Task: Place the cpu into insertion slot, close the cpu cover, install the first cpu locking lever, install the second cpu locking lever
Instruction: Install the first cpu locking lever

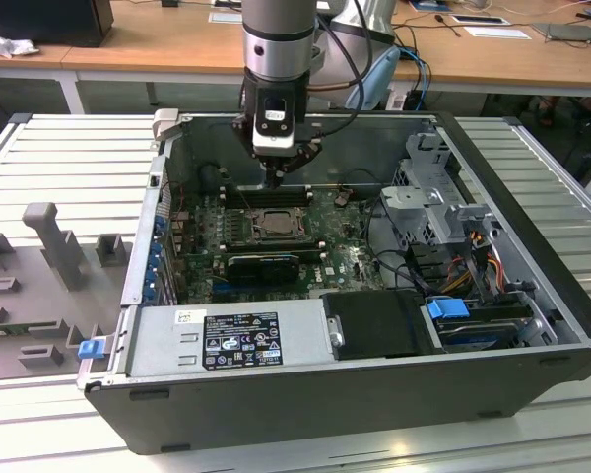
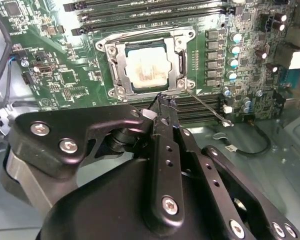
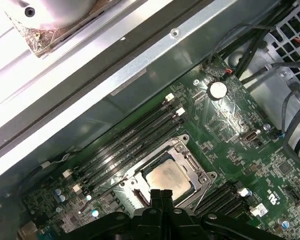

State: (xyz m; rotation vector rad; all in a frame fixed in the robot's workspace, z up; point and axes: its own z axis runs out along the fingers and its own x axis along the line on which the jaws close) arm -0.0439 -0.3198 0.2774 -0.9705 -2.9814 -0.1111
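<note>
The cpu (image 2: pixel 146 70) is seen lying in the insertion slot (image 1: pixel 273 225), on the green circuit board (image 2: pixel 65 75) in the far part of the open computer case (image 1: pixel 374 379). The cpu cover (image 2: pixel 118 65) is laid down around it, and the cpu is seen through its window. The gripper (image 2: pixel 162 100) is held at the far edge of the slot, its fingers pressed together with nothing seen between them. A thin locking lever (image 2: pixel 207 107) is seen sticking out near the fingertips.

Bright, cool, even. Glares off the cpu (image 2: pixel 146 70) in the second wrist view, washes the tabletop (image 3: pixel 15 55) white in the first wrist view, leaves soft shadow inside the computer case (image 1: pixel 355 404).
</note>
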